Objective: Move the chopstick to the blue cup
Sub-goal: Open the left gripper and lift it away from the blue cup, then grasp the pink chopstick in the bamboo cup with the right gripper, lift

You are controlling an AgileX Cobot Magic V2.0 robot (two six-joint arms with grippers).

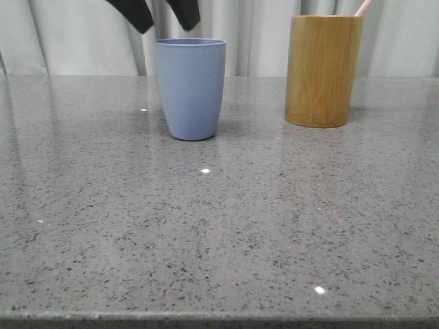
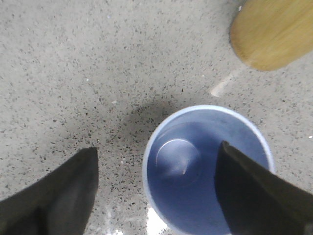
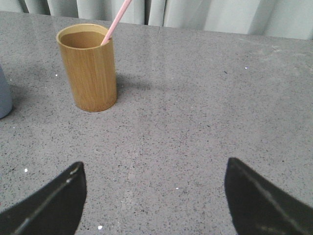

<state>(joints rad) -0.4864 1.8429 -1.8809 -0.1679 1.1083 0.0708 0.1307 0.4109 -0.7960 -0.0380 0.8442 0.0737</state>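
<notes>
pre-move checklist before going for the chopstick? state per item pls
1. Chopstick reachable: ok, leaning in the bamboo cup, top sticking out above the rim.
2. Blue cup upright: ok.
3. Blue cup empty: ok, bare bottom in the left wrist view.
4. Right gripper ready: ok, open, nothing held.
5. Left gripper out of the way: not ok, open, poised over the blue cup's mouth.
6. Table between the cups free: ok.
</notes>
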